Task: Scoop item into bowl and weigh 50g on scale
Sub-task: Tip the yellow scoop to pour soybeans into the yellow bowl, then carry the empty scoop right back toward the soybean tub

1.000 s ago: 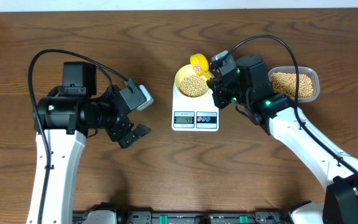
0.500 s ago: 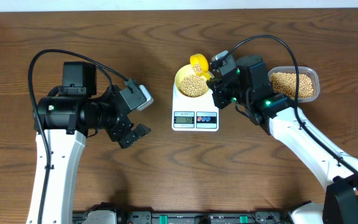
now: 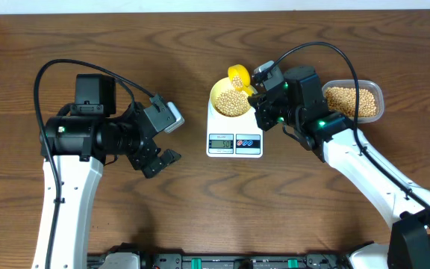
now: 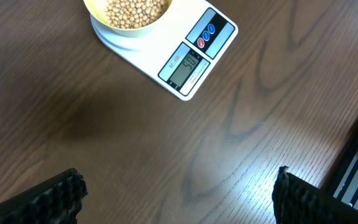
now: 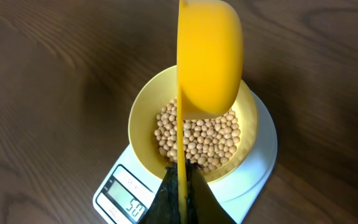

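Observation:
The pale-yellow bowl (image 3: 231, 98) (image 5: 143, 118) (image 4: 104, 15) stands on the white scale (image 3: 234, 129) (image 5: 263, 158) (image 4: 166, 50) and holds tan beans (image 3: 232, 101) (image 5: 197, 138) (image 4: 135, 9). The scale's display reads 50 in the wrist views. My right gripper (image 3: 255, 91) (image 5: 182, 180) is shut on the handle of a yellow measuring spoon (image 3: 238, 75) (image 5: 209, 59), which is turned on its side over the bowl's far rim. My left gripper (image 3: 169, 136) (image 4: 179, 193) stands open over bare table, left of the scale, with nothing between its fingers.
A clear plastic tub (image 3: 378, 95) with more beans (image 3: 353, 102) sits to the right of the scale, behind my right arm. Dark wood table (image 3: 200, 202) runs all round; my black base lies at the lower right of the left wrist view.
The number on the scale's display changed in the overhead view. Neither arm has visibly moved.

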